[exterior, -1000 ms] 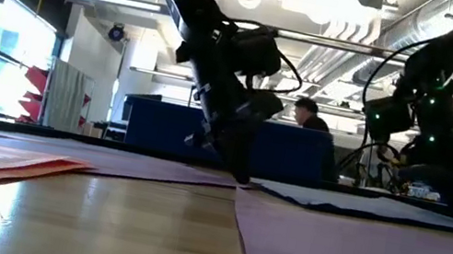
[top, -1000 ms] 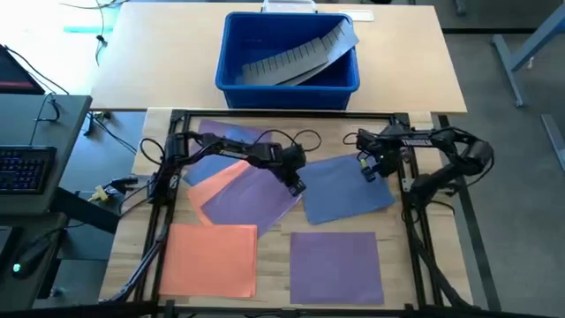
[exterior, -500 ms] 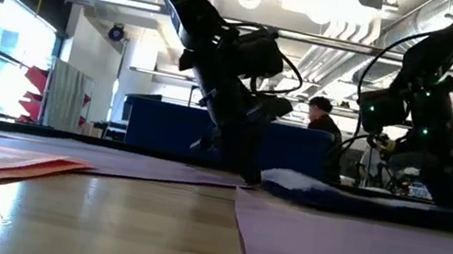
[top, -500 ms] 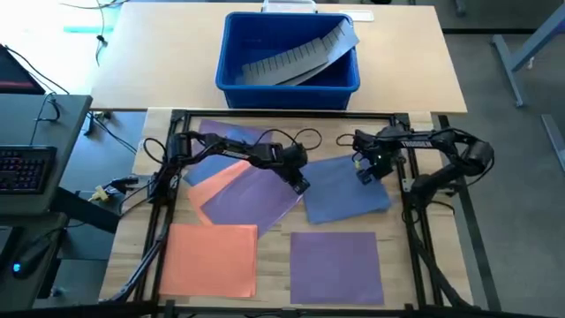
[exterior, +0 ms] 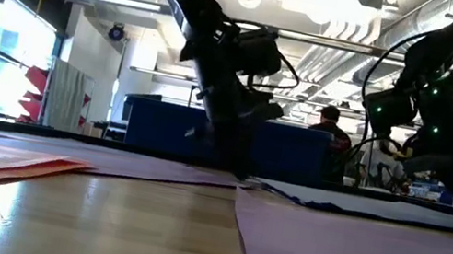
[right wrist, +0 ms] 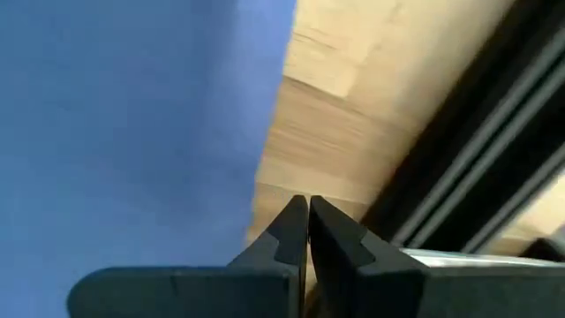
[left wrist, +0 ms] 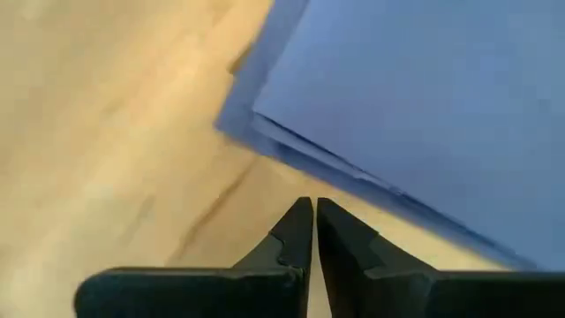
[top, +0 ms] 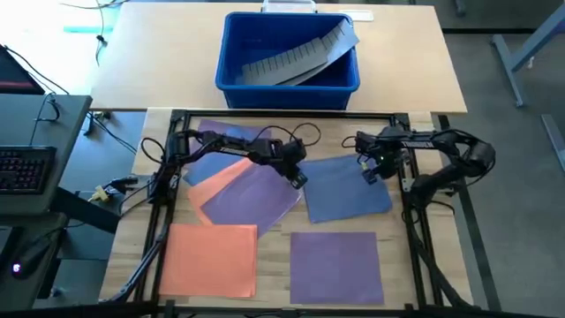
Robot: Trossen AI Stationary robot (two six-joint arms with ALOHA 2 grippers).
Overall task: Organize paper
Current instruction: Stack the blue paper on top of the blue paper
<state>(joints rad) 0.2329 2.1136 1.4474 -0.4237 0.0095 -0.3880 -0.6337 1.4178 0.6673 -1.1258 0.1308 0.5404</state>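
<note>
Note that the blue sheet (top: pixel 348 186) lies flat again on the worktop (top: pixel 274 231); its lifted edge has dropped. Both tools, left tool (top: pixel 298 180) and right tool (top: pixel 371 173), are together, gripping nothing.

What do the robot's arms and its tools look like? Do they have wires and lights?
Both arms are dark, thin and jointed, with looping black cables. The left arm has white TROSSEN lettering, seen in the low view. The right arm shows small green lights there. The left tool and right tool each end in two black, pointed, wedge-shaped fingers.

Orange, purple, blue paper (top: pixel 348 186) (plain).
</note>
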